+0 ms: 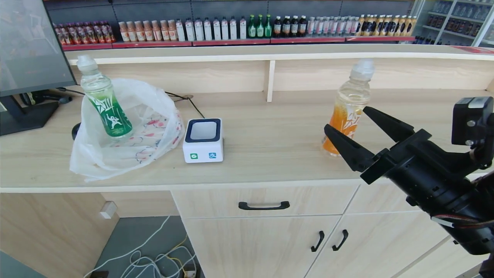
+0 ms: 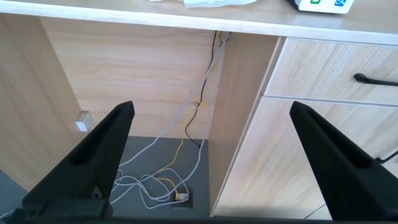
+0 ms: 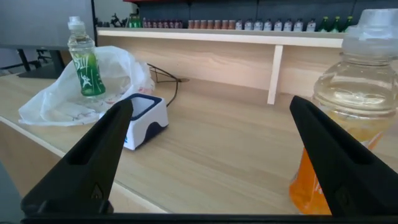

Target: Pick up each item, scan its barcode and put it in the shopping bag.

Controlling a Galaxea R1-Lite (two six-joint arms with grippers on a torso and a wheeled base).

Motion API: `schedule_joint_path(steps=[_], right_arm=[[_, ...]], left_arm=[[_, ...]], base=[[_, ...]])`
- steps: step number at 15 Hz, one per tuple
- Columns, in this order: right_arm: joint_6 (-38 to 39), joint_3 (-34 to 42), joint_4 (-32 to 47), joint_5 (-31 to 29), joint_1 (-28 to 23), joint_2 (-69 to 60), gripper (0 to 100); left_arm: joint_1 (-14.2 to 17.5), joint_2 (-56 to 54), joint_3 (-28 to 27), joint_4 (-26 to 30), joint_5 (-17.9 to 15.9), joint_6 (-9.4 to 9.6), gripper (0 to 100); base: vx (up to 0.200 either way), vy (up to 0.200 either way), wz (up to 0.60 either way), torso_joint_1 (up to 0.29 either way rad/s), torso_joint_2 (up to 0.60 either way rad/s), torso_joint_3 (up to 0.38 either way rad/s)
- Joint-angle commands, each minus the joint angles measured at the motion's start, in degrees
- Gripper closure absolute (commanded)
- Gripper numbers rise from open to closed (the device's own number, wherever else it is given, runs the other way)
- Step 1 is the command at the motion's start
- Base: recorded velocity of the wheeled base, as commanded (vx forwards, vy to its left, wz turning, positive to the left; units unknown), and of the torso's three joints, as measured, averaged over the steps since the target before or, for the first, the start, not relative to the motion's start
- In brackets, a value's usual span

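An orange drink bottle stands upright on the right of the wooden counter. My right gripper is open just in front of it, one finger close to its middle. A green-labelled bottle stands inside the white shopping bag on the left. The white barcode scanner sits beside the bag. My left gripper is open, raised in front of the counter.
A monitor on a stand occupies the counter's far left. A raised wooden shelf runs along the back, with a divider. Below are a drawer and cabinet doors. Cables lie on the floor.
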Motion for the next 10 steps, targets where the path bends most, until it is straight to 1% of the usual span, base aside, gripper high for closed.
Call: schedule_joint_path(steps=[1, 7, 10], right_arm=[[0.0, 0.2, 0.0, 0.0, -0.1, 0.2, 0], [0.0, 0.8, 0.0, -0.1, -0.1, 0.2, 0], [-0.1, 1.1, 0.0, 0.0, -0.3, 0.7, 0]], left_arm=[[0.0, 0.0, 0.0, 0.0, 0.0, -0.02, 0], [-0.1, 0.0, 0.0, 0.0, 0.0, 0.16, 0], [-0.1, 0.0, 0.0, 0.0, 0.0, 0.16, 0]], base=[[0.000, -0.200, 0.00, -0.002, 0.00, -0.002], [0.000, -0.200, 0.00, 0.002, 0.00, 0.002], [0.000, 0.000, 0.00, 0.000, 0.00, 0.000]])
